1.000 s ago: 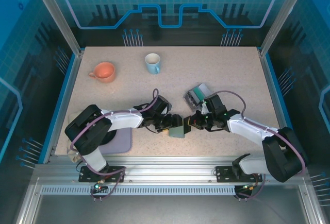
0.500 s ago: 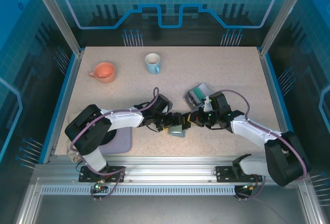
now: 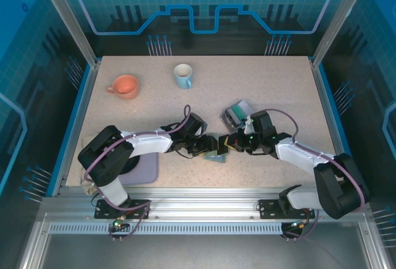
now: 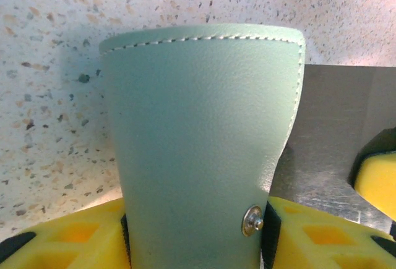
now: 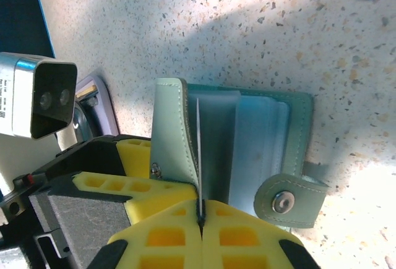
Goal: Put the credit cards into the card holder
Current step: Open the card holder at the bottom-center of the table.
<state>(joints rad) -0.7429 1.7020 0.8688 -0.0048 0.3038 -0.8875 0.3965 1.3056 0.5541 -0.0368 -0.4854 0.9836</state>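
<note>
Over the past second, the right hand (image 3: 228,145) has stayed by the left hand (image 3: 209,148) above the card holder (image 3: 216,156), and the left fingers have drawn in on its raised flap. On the speckled surface (image 3: 278,83), an orange cup (image 3: 124,86) stands far left, with a blue mug (image 3: 183,75) to its right. A grey mat (image 3: 143,169) lies near, by the left arm's base. At near centre the sage-green holder lies open. The left hand pinches its upright flap (image 4: 198,139) between yellow fingers (image 4: 74,241), close to a small round snap (image 4: 252,221). The right hand's fingertips are pressed together on a thin, dark grey credit card (image 4: 328,133), which stands on edge between the flap and the inner pockets (image 5: 253,139). Whether the card has entered a pocket cannot be told. A clear box (image 3: 237,114) sits just beyond the right hand.
</note>
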